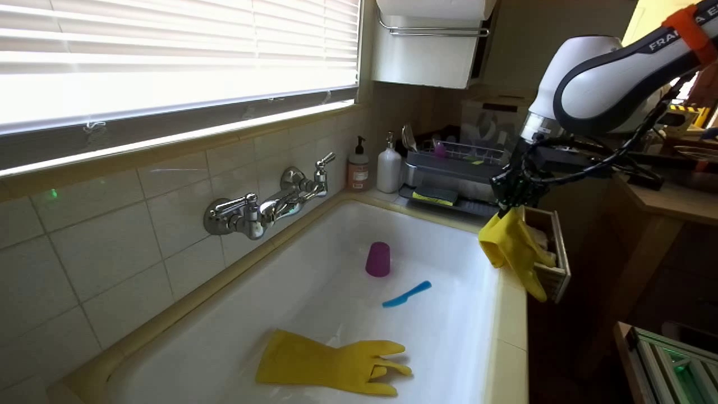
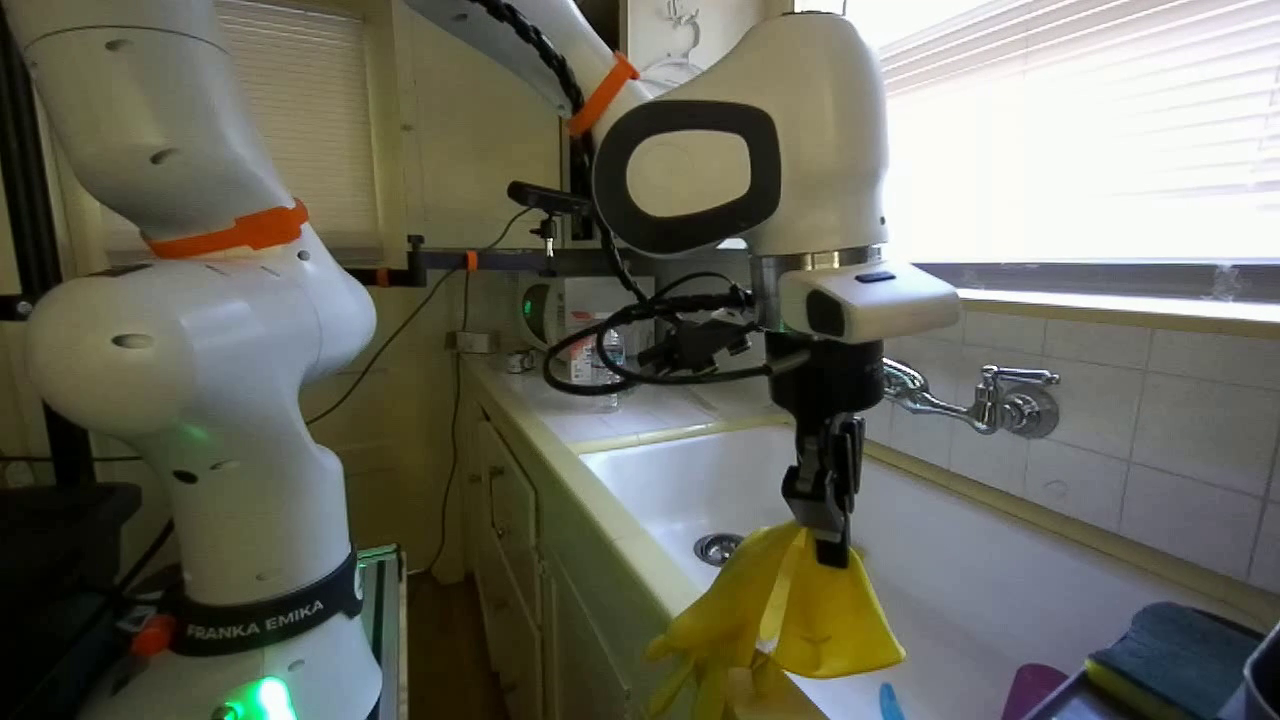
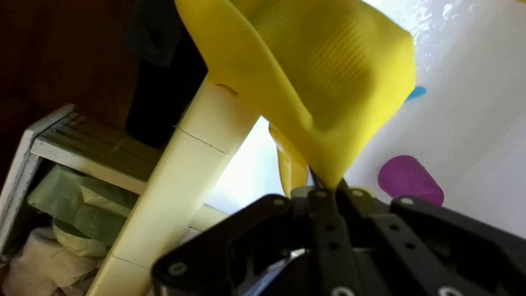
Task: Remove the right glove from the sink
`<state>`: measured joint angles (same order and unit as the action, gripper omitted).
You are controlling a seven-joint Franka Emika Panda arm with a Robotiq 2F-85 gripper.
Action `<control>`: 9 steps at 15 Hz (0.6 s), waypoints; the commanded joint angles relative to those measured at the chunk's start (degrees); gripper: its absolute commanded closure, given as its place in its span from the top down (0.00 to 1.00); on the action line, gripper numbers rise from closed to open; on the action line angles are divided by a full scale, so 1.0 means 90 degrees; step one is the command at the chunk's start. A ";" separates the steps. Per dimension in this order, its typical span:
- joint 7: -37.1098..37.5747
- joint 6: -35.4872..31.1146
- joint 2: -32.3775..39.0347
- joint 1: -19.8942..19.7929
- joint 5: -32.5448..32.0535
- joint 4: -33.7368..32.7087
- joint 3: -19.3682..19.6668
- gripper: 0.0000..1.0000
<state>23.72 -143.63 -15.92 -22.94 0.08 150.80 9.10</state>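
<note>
A yellow rubber glove point(image 1: 513, 247) hangs from my gripper point(image 1: 507, 212) over the sink's front edge. It is folded where the fingers pinch it, and its fingers point down beside an open drawer. The held glove also shows in an exterior view point(image 2: 835, 630) and fills the upper middle of the wrist view point(image 3: 328, 74). My gripper is shut on it in the wrist view point(image 3: 322, 185) and in an exterior view point(image 2: 835, 553). Another yellow glove point(image 1: 325, 362) lies flat in the white sink point(image 1: 314, 275), fingers toward the front edge.
A purple cup point(image 1: 378, 260) and a blue plastic knife point(image 1: 408, 294) lie in the sink. A chrome faucet point(image 1: 275, 209) is on the tiled wall. A dish rack point(image 1: 457, 168), a white bottle point(image 1: 389, 168) and a sponge point(image 1: 433, 196) stand at one end. An open drawer point(image 1: 561, 252) juts out.
</note>
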 commanded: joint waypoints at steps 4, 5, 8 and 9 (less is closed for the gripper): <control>-0.0225 -0.0995 0.0373 0.0351 0.0539 0.0240 0.0219 0.00; -0.0263 -0.1076 0.0419 0.0388 0.0621 0.0261 0.0236 0.00; -0.0503 -0.1270 0.0573 0.0549 0.1033 0.0288 0.0334 0.00; -0.0590 -0.1308 0.0603 0.0589 0.1145 0.0298 0.0359 0.00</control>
<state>21.21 -152.89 -11.74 -19.59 6.78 152.67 10.75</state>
